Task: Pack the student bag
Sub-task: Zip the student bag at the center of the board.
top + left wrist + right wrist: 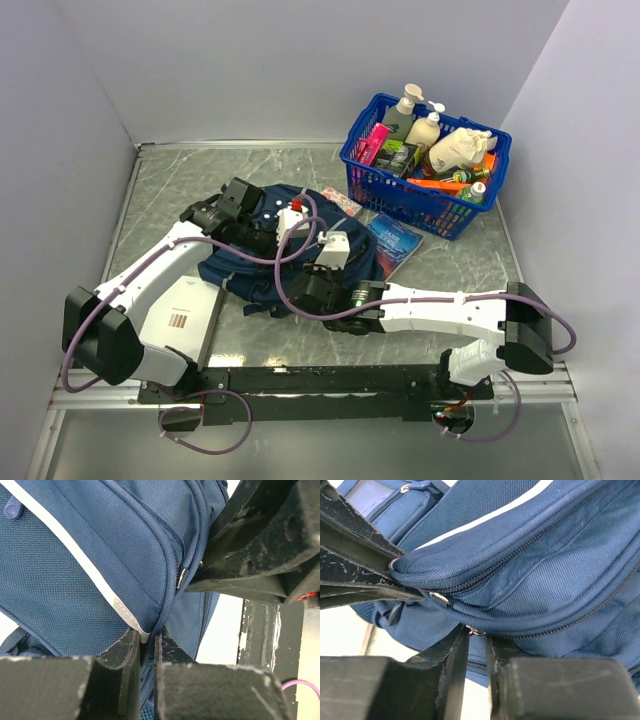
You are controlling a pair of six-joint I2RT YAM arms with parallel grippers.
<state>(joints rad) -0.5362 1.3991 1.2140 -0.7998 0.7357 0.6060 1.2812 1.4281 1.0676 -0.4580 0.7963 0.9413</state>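
The student bag (228,268), a navy fabric backpack with grey trim, lies mid-table under both grippers. My left gripper (290,236) is shut on a fold of the bag's edge beside the grey trim (131,622), shown by its fingertips (127,647). My right gripper (318,264) is closed to a narrow gap on a metal zip pull (476,630) at the bag's lower seam. A second metal pull (439,598) hangs just above it. Each wrist view shows the other gripper's black fingers (250,550) (355,565) pressed against the bag.
A blue plastic basket (372,172) full of bottles and packets stands at the back right. A blue booklet (396,240) and a small pink packet (340,203) lie between it and the bag. A white flat item with a label (190,318) lies at the front left.
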